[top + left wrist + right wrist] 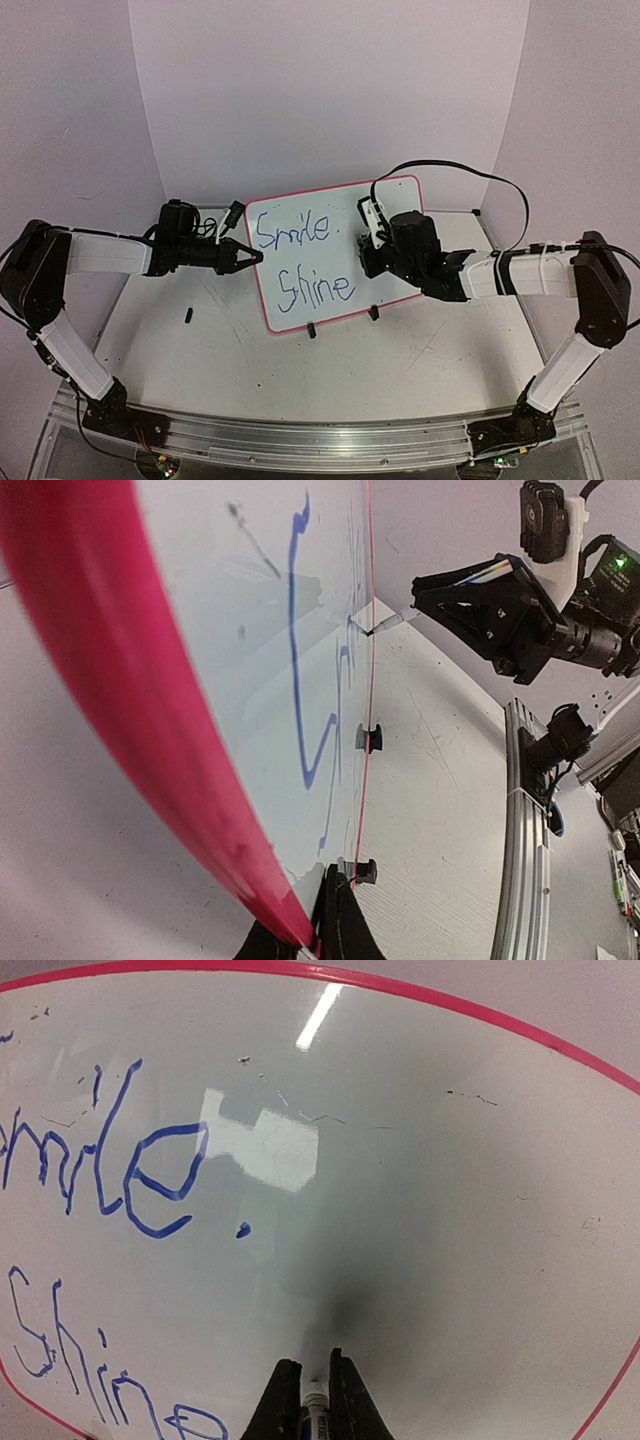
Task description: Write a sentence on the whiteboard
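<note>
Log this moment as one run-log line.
left gripper: shut on whiteboard frame | right gripper: shut on marker, facing board | written: Smile. Shine

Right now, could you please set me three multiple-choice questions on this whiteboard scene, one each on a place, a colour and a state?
1. Where do the left fingers grip the whiteboard? A its left edge; B its top edge; C its right edge.
2. What colour is the writing? A black; B green; C blue.
3. What state are the right fingers in? A open and empty; B shut on a marker; C shut on a cloth.
Answers: 1 A, they clamp that side in the top view; 2 C, "Smile. Shine" is in blue strokes; 3 B, the marker's tip sticks out between them.
</note>
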Motion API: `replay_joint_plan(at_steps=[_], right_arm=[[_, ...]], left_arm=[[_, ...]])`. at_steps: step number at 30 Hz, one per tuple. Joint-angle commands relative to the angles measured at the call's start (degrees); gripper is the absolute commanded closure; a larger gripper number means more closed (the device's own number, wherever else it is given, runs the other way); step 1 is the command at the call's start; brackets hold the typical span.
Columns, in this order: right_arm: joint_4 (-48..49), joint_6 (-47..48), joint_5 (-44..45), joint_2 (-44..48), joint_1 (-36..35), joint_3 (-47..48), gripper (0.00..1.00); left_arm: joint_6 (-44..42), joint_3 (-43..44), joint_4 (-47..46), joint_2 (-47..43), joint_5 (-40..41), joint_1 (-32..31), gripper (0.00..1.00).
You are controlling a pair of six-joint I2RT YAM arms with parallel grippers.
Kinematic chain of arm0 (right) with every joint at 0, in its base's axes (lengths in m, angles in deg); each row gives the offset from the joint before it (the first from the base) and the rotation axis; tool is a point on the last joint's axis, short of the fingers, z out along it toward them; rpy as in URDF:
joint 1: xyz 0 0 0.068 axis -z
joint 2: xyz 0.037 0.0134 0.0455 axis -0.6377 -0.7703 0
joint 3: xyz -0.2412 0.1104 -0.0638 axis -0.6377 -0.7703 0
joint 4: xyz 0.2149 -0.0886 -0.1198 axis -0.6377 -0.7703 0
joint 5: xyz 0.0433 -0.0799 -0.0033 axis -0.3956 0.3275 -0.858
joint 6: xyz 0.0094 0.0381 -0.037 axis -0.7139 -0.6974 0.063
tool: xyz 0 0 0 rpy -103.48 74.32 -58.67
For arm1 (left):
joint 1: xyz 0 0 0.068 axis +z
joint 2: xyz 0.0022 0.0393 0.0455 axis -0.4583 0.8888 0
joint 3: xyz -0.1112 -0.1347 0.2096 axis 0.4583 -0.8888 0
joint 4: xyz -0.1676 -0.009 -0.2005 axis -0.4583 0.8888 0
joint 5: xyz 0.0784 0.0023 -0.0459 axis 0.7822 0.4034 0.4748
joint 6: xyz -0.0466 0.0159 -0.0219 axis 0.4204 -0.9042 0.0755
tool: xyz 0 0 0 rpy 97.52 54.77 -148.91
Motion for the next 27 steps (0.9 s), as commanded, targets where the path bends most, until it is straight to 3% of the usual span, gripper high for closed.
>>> replay_joint_plan(at_steps=[1,27], right_arm=[[1.4,-1.0,-0.8,-0.4,0.6,0.4,1.0],[1.5,-5.2,-3.2,1.7,0.5,-5.4,1.0]], left_arm=[[-9.5,-1.2,7.5,3.5,14.7,-0.3,1.0],[-9.5,-0.9,7.8,3.7,14.5,-0.3,1.0]])
